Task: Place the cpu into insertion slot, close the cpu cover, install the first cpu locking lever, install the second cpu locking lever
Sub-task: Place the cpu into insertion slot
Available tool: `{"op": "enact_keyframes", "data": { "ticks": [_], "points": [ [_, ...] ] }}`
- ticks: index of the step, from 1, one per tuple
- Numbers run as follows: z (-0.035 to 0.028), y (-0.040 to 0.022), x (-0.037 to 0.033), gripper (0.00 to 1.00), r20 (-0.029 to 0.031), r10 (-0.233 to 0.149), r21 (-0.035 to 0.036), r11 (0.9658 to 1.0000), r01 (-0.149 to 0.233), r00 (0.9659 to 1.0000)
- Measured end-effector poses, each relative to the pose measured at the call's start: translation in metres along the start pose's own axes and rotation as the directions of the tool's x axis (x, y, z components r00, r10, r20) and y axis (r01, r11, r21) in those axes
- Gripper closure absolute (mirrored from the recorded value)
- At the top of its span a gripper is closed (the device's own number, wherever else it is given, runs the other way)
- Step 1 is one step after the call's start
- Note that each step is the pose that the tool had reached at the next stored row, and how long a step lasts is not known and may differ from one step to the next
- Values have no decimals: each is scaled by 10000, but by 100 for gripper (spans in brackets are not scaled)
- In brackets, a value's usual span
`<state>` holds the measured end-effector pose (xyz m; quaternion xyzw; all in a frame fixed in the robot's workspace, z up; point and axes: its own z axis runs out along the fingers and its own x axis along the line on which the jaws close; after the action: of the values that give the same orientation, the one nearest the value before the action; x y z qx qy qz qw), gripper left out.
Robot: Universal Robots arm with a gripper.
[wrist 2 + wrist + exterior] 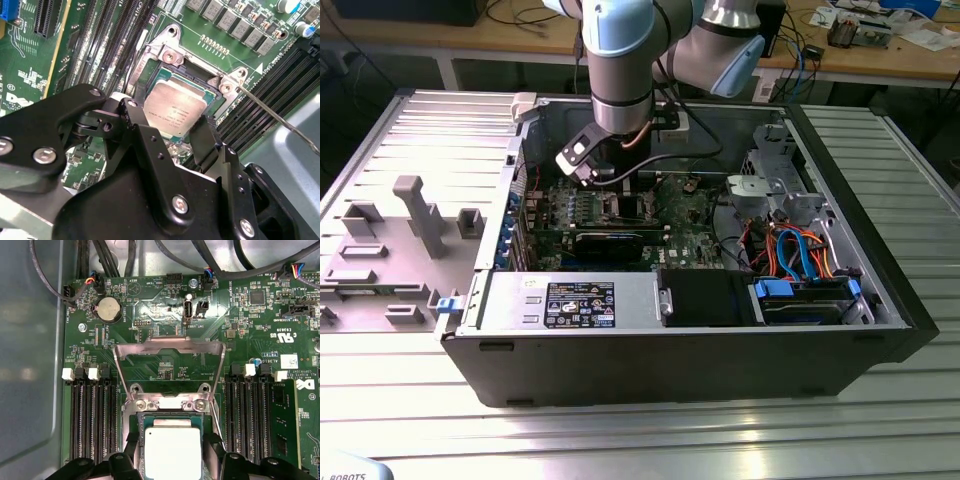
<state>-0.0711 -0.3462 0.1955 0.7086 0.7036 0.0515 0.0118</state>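
The cpu (172,452) (176,111), a silvery square chip on a green edge, lies in the insertion slot (200,75) on the green motherboard (692,228). My gripper (172,446) (175,139) (615,190) is low over the slot, and its black fingers (131,444) press the chip's two opposite sides. The cpu cover (170,347), a thin silvery frame, stands swung open behind the slot. One thin wire locking lever (272,115) sticks up free beside the slot, and the other lever (137,52) lies along the opposite side.
Black memory slots (92,420) run on both sides of the socket. The open computer case (720,350) walls in the board, with a drive bay and coloured cables (800,250) at the exterior view's right. A grey fixture plate (400,230) lies at the exterior view's left.
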Motion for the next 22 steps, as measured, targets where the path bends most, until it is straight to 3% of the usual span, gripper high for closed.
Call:
{"op": "enact_keyframes", "data": {
  "ticks": [4,6,10,18,22],
  "points": [
    [-3,-1,4,39,15,0,2,10000,0,10000],
    [-1,-1,6,39,-9,3,6,10000,-3,10000],
    [6,-1,7,39,-208,19,13,10000,-19,9998],
    [-26,4,11,39,-232,21,14,10000,-21,9997],
    [-36,4,8,39,-214,21,24,10000,-20,9998]
  ]
}}
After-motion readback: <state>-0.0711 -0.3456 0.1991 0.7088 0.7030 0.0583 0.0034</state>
